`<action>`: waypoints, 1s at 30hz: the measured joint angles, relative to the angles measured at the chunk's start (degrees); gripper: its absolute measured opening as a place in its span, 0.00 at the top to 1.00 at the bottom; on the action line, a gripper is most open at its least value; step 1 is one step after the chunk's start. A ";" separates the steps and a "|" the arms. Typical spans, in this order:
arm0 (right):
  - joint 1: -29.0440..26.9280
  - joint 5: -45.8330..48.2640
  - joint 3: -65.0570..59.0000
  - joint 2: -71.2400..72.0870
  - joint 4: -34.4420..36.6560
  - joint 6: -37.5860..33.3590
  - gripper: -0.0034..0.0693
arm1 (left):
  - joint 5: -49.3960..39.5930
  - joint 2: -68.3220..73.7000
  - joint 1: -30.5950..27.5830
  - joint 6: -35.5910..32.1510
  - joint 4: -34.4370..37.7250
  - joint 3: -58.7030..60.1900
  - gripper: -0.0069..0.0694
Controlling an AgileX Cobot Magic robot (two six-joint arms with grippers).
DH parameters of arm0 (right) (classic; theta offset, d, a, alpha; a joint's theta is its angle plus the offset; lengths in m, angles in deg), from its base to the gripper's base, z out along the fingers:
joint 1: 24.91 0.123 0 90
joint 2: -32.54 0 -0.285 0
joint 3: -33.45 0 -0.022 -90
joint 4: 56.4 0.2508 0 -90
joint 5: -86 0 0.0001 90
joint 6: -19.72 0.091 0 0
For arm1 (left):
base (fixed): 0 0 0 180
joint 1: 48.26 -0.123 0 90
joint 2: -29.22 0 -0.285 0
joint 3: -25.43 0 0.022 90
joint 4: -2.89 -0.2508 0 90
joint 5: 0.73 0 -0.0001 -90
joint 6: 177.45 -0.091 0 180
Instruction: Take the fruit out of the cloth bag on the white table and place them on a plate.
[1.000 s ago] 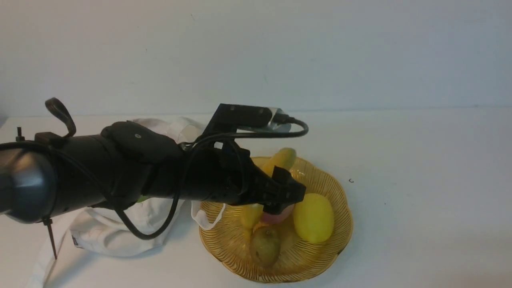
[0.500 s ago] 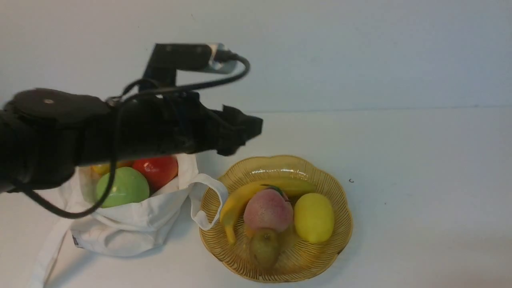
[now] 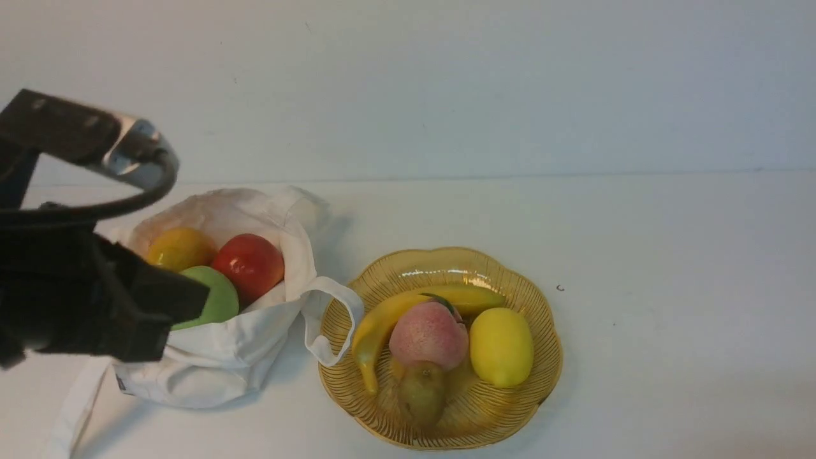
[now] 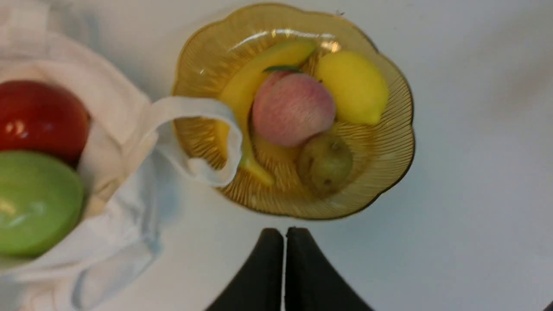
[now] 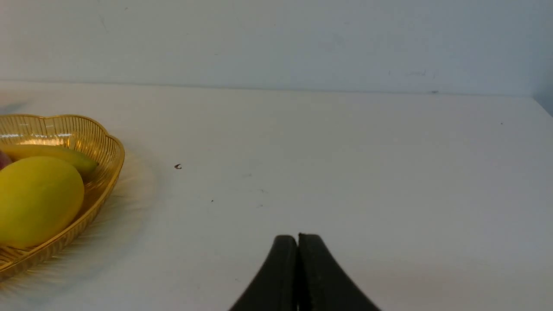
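The cloth bag (image 3: 217,363) lies open at the left of the white table (image 3: 669,268). It holds a red apple (image 3: 250,264), a green apple (image 3: 222,299) and an orange-yellow fruit (image 3: 180,248). The amber plate (image 3: 548,370) holds a banana (image 3: 382,319), a pink peach (image 3: 428,335), a yellow lemon (image 3: 502,347) and a brownish-green fruit (image 3: 422,392). My left gripper (image 3: 188,298) is shut and empty in front of the bag; in the left wrist view it (image 4: 284,233) hangs above the table beside the plate (image 4: 402,142). My right gripper (image 5: 298,238) is shut and empty over bare table, right of the plate (image 5: 110,147).
A white strap handle (image 3: 331,319) of the bag loops over the plate's left rim. Another strap (image 3: 73,408) trails toward the front left corner. A small dark speck (image 3: 560,288) lies right of the plate. A pale wall stands behind the table.
My left arm has lifted off the plate and drawn back to the left in front of the bag. The pink peach now lies on the plate, and the fruit in the bag has come into view.
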 joint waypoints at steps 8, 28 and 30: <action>0.00 0.00 0.00 0.00 0.00 0.00 0.97 | 9.55 -24.68 -0.10 -4.50 6.39 19.53 0.92; 0.00 0.00 0.00 0.00 0.00 0.46 0.97 | 36.11 -47.52 -0.16 -5.25 33.85 47.62 0.92; 0.00 0.00 0.00 0.00 0.00 0.46 0.97 | 36.38 -47.52 -0.16 -5.25 33.85 47.91 0.92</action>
